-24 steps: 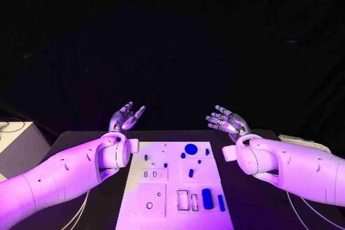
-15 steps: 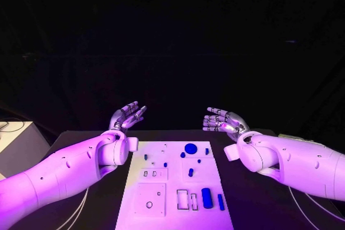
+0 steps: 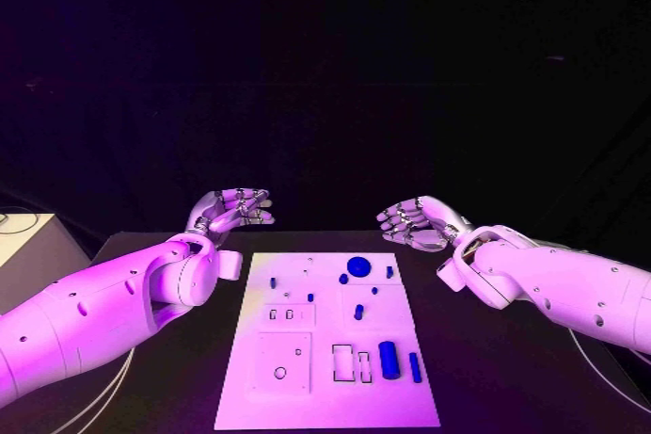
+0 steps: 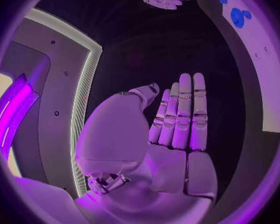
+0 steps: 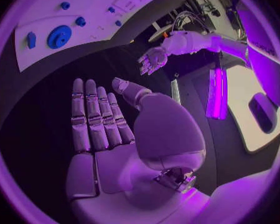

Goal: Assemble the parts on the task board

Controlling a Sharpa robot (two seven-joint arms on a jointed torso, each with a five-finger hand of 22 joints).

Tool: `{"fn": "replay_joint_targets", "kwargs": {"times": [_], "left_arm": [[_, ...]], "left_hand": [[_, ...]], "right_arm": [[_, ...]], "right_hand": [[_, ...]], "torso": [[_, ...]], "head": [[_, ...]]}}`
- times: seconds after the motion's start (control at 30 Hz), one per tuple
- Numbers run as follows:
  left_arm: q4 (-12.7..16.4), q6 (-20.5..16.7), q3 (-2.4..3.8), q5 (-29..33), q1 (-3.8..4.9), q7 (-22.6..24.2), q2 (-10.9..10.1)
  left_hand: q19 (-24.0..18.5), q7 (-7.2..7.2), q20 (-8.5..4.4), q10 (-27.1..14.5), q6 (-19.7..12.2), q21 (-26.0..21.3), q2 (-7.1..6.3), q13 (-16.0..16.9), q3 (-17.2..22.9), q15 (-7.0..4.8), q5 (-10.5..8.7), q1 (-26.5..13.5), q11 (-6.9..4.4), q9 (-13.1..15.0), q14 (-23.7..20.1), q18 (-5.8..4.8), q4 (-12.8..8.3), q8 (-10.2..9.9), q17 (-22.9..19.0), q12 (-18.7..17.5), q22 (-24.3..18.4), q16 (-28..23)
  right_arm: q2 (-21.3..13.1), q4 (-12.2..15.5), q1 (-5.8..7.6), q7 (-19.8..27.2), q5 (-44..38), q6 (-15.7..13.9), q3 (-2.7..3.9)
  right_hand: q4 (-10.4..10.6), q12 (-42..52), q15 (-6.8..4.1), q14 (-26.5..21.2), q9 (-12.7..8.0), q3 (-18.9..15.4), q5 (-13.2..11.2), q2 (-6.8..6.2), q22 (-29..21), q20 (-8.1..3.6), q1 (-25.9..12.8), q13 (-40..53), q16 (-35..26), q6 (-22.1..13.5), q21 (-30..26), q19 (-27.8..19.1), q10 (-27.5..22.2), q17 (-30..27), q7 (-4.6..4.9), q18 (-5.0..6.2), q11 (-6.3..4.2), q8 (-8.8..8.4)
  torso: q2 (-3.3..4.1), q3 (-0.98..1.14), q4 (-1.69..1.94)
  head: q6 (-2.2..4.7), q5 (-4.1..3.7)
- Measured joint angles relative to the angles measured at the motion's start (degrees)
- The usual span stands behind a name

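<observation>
fingers of left hand (image 3: pixel 230 209) & right hand (image 3: pixel 415 221) straight, side by side, holding nothing. both raised beyond far end of task board (image 3: pixel 330 396) on bench (image 3: pixel 495 377); blue parts (image 3: pixel 359 265) lie on it.

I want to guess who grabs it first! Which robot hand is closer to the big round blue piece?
Right, slightly. The right hand hovers just beyond the round blue part on its right; the left hand hangs farther off to its left. Both hold nothing.
</observation>
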Motion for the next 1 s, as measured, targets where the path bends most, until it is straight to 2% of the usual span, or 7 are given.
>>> {"fn": "replay_joint_targets", "kwargs": {"times": [0.23,0.4,0.43,0.5,0.57,0.7,1.0], "left_arm": [[5.7,3.2,1.96,-1.4,-0.05,-1.3,-3.6],[9.0,5.0,2.76,-2.2,-0.09,-2.4,-5.9],[9.7,5.3,2.91,-2.4,-0.09,-2.6,-6.5],[10.8,5.7,3.16,-2.8,-0.09,-3.0,-7.2],[11.8,6.1,3.51,-3.3,-0.1,-3.4,-7.9],[13.4,6.5,4.19,-4.6,-0.1,-4.0,-8.7],[16.1,7.0,5.11,-6.6,-0.1,-5.1,-9.6]], "left_hand": [[2.2,-0.37,-2.2,2.3,1.2,10.5,-1.58,0.2,4.4,-1.52,0.25,-1.4,-1.11,1.9,2.8,0.0,-4.3,0.5,11.5,-1.3,6.3,11.4],[1.1,-0.48,-2.47,2.7,1.1,15.9,-2.17,0.7,4.9,-1.81,0.25,-4.5,-1.11,3.1,1.9,-0.01,-4.4,0.5,16.9,-1.6,9.8,17.8],[1.1,-0.59,-2.47,2.7,1.0,16.4,-2.05,0.7,4.9,-1.86,0.25,-4.7,-1.1,3.3,1.8,-0.01,-4.4,0.5,17.5,-1.6,10.2,18.5],[0.8,-0.59,-2.37,2.7,1.0,17.4,-2.15,0.9,4.9,-1.86,0.24,-4.7,-1.1,3.5,1.8,-0.01,-4.4,0.5,18.3,-1.6,10.8,19.7],[0.7,-0.6,-2.47,2.8,0.9,18.0,-2.31,1.0,4.9,-1.86,0.24,-5.0,-1.14,3.7,1.8,-0.01,-4.4,0.5,18.8,-1.6,11.2,20.4],[0.7,-0.47,-2.47,3.7,0.4,19.4,-2.51,1.6,4.6,-1.86,0.24,-5.5,-1.31,4.1,1.8,-0.01,-4.0,0.5,19.9,-1.1,12.0,22.1],[0.7,-0.67,-2.46,3.7,0.2,20.3,-2.52,2.0,4.4,-2.09,0.24,-6.0,-1.31,4.4,2.0,-0.02,-3.8,0.5,20.8,-0.7,12.7,23.2]], "right_arm": [[0.6,1.8,1.45,-7.0,-16.0,0.9,0.28],[1.5,2.8,2.27,-12.8,-25.9,2.1,0.29],[1.8,3.0,2.44,-14.1,-28.0,2.4,0.3],[2.4,3.1,2.59,-16.0,-31.0,2.9,0.35],[3.1,3.2,2.68,-17.9,-34.2,3.4,0.35],[4.2,3.3,2.76,-21.0,-39.3,4.1,0.34],[6.3,3.3,2.8,-26.3,-46.5,4.4,0.33]], "right_hand": [[-1.0,0.0,-4.02,12.1,0.6,-1.8,1.0,-0.51,7.2,-4.59,1.1,0.1,6.2,6.0,11.9,6.4,6.7,6.0,-0.91,0.0,-2.54,0.26],[-0.3,-0.4,-5.93,18.1,1.2,-1.4,1.0,-1.75,13.4,-6.2,-0.2,0.5,15.6,8.3,20.8,10.1,9.7,14.4,-2.23,-0.01,-4.01,0.14],[0.0,-0.4,-6.17,18.9,1.3,-1.1,1.0,-2.07,15.6,-6.47,-0.5,0.6,18.4,8.6,23.1,11.1,10.0,16.9,-2.49,-0.01,-4.34,-0.09],[1.8,-0.6,-7.11,21.0,2.6,1.2,1.0,-4.84,32.4,-7.37,-2.2,1.2,35.2,10.0,38.0,17.9,11.6,35.0,-3.13,-1.06,-5.09,-0.87],[2.7,-0.7,-7.29,21.4,3.2,2.3,1.0,-5.83,37.7,-7.39,-2.8,1.2,44.8,10.2,43.7,19.5,11.3,41.2,-3.3,-1.39,-5.17,-1.08],[3.5,-0.7,-7.09,21.6,3.6,3.0,1.0,-6.85,44.5,-7.2,-3.3,0.6,51.4,9.9,48.9,21.5,9.8,47.3,-3.06,-2.34,-4.78,-1.76],[5.5,-0.7,-6.88,21.8,4.2,1.3,-0.8,-8.6,55.3,-6.73,-3.8,0.4,59.6,8.2,56.9,24.9,7.4,54.8,-2.8,-3.18,-4.38,-2.85]], "torso": [[1.54,0.15,-0.01],[2.81,0.14,-0.01],[3.04,0.14,0.01],[3.55,0.1,0.03],[4.06,0.08,0.1],[4.99,0.03,0.36],[6.42,-0.21,1.19]], "head": [[-0.1,0.16],[0.01,-0.09],[0.14,-0.12],[0.44,-0.25],[0.83,-0.43],[1.19,-0.59],[1.18,-1.05]]}}
